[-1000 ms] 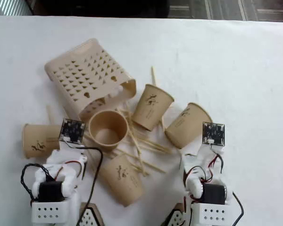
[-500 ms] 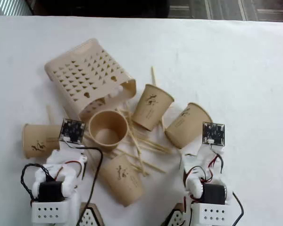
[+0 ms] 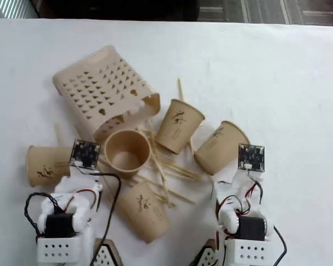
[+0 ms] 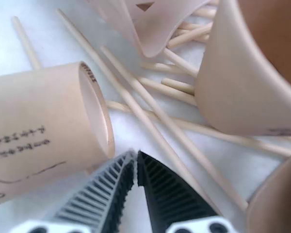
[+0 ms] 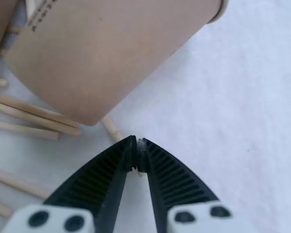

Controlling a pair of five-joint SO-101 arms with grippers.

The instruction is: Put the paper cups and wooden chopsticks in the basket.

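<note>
Hands first: my left hand is closed, tips pressed together with nothing between them. My right hand is closed the same way and looks empty. Neither arm is anywhere different from a second ago, and nothing on the desk has shifted, so what has just changed is nothing at all.

Just beyond the left hand lies a fallen cup, its rim almost touching the tips. Loose chopsticks run past it on the desk. Just ahead of the right hand, the end of one stick pokes out from under the right cup, which also lies on its side.

From overhead, the basket is tipped over, its opening facing the arms. An open cup sits at its mouth, mouth upward, and I cannot tell whether it touches the basket. A middle cup lies between that one and the right cup, and a near cup lies between the two arms. The chopsticks spread out among them.

For the task, I judge this as not yet begun. No cup or stick is visibly in the basket, and both hands would have to open before either could take hold of anything. The fallen cup is the nearest pick for the left hand. The tipped basket may need righting, or things pushed in may slide back out.
</note>
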